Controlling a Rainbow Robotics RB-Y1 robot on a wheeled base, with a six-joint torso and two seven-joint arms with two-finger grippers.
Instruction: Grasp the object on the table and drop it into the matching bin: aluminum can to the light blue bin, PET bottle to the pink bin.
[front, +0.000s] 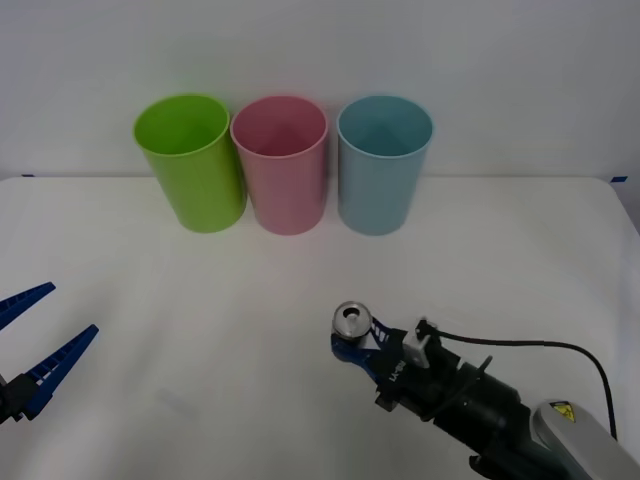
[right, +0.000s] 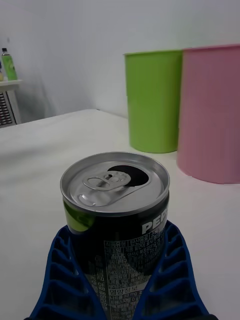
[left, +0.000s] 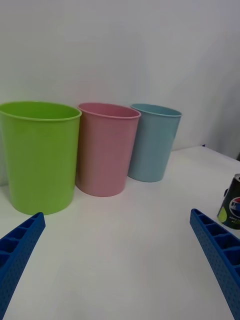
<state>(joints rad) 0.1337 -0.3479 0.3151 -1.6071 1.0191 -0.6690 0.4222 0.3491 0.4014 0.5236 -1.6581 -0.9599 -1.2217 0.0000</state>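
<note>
Slippage is the main risk: the right pincer (front: 352, 345) pinches the aluminum can (front: 351, 320) high on its side, so only the top of the can stands above the blue fingers (right: 172, 270). Any jolt on the lift could, I judge, tip it out of the grip. The can is opened, so it may also be light and dent under pressure. It is held upright above the bench near its front edge, right of the middle, well apart from the bins.

A second hazard is the drop. The light blue bin (front: 383, 165) touches or nearly touches the pink bin (front: 282, 165), so a release off-centre could land in the wrong one or knock the rim. The lime green bin (front: 190, 160) ends the row.

The left pincer (front: 30, 345) hangs spread at the front left corner, idle.

The bench (front: 180, 330) is plain white and smooth, backed by a pale wall (front: 500, 60).
</note>
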